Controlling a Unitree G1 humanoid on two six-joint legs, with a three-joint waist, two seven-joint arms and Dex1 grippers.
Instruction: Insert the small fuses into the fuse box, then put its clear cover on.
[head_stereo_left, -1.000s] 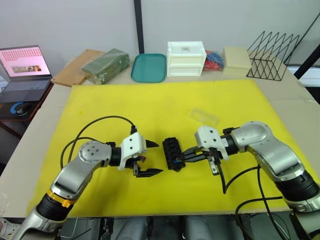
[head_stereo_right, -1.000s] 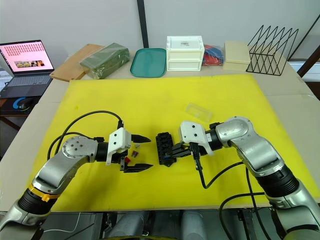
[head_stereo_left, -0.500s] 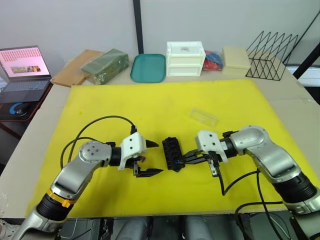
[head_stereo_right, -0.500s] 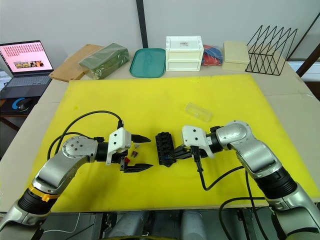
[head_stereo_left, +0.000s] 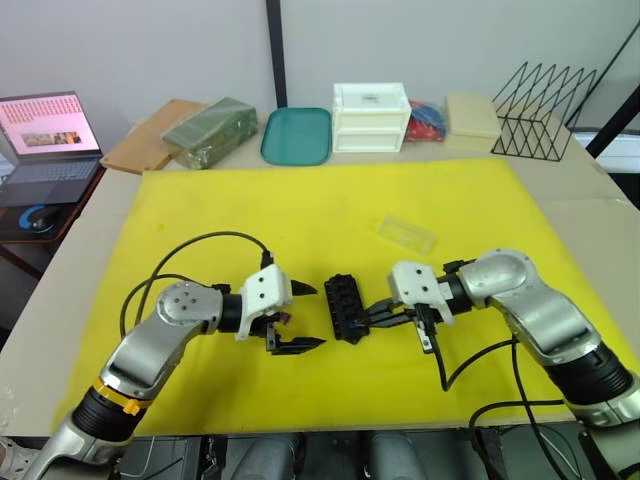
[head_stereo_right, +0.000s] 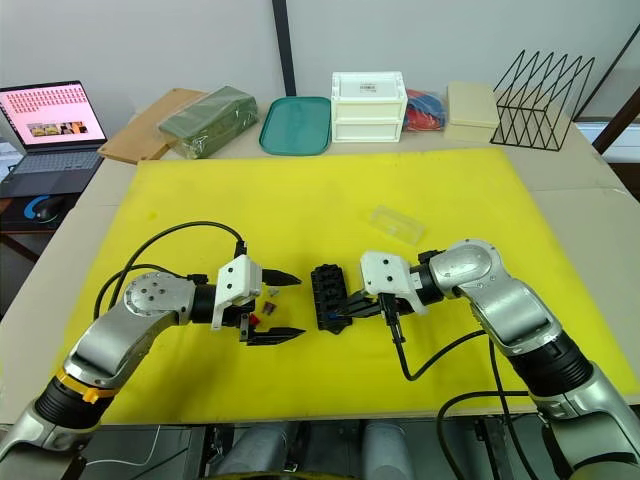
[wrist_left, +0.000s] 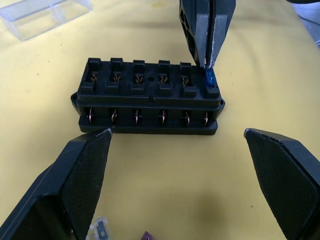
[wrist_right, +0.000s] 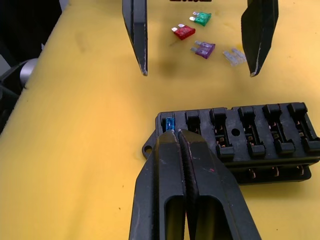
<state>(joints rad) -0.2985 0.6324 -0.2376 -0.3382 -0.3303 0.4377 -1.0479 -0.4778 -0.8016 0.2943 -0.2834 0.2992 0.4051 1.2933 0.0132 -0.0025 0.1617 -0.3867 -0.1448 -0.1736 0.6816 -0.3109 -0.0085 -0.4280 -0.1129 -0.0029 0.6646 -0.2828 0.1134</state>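
Note:
The black fuse box (head_stereo_left: 346, 305) lies mid-mat between my grippers. My right gripper (wrist_right: 176, 132) is shut, and its tips rest against a blue fuse (wrist_right: 169, 123) seated in the box's end slot. That same blue fuse (wrist_left: 209, 77) stands in the corner slot; the other slots look bare. My left gripper (head_stereo_left: 308, 316) is open, a short way left of the box and touching nothing. Loose small fuses lie by it: red (wrist_right: 183, 32), green (wrist_right: 201, 19), purple (wrist_right: 203, 49) and a pale one (wrist_right: 235, 56). The clear cover (head_stereo_left: 407, 232) rests on the mat behind the box to the right.
A yellow mat (head_stereo_left: 250, 210) covers the table. Along the back edge stand a white drawer box (head_stereo_left: 371, 117), a teal tray (head_stereo_left: 297, 135), a green pack (head_stereo_left: 212, 130), a beige box (head_stereo_left: 472, 120) and a wire rack (head_stereo_left: 540, 125). A laptop (head_stereo_left: 45, 135) sits far left.
My right gripper has edged slightly toward the fuse box. The left gripper and the loose fuses have stayed put.

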